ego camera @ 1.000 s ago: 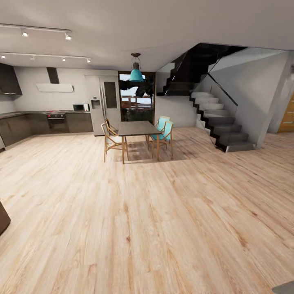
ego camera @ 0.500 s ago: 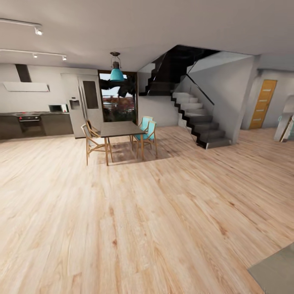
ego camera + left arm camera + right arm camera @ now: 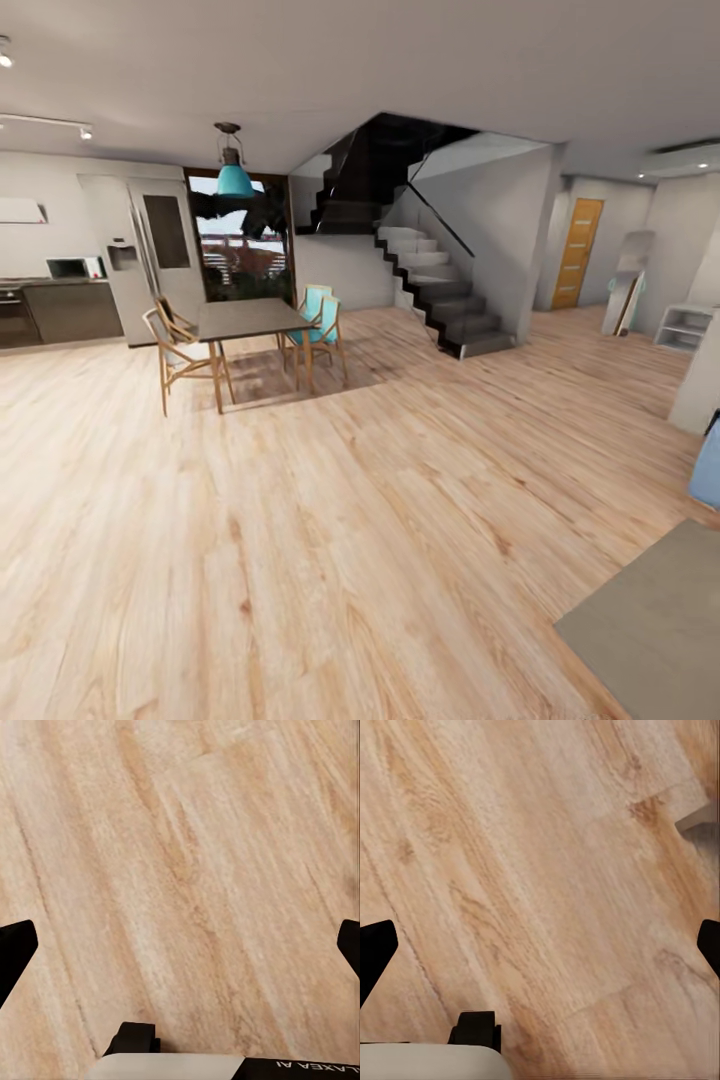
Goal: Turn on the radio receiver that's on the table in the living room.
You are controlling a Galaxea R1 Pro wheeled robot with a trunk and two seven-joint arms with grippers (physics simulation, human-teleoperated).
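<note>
The radio receiver is out of view, and the low glossy table is partly in view. The left wrist view looks down at pale wood floor, and my left gripper is open, its black fingertips at the picture's two sides with nothing between them. My right gripper is open the same way over the floor, its dark fingertips spread wide. A grey corner of something flat lies on the boards in that view.
A grey dining table with pale wooden chairs stands at the back left under a teal lamp. A dark staircase rises behind. A low grey table stands at the lower right, a blue object at the right edge.
The whole head view has swung to the right: the dining table and stairs slid left, and an orange door, white shelf, blue object and more of the low grey table came into view.
</note>
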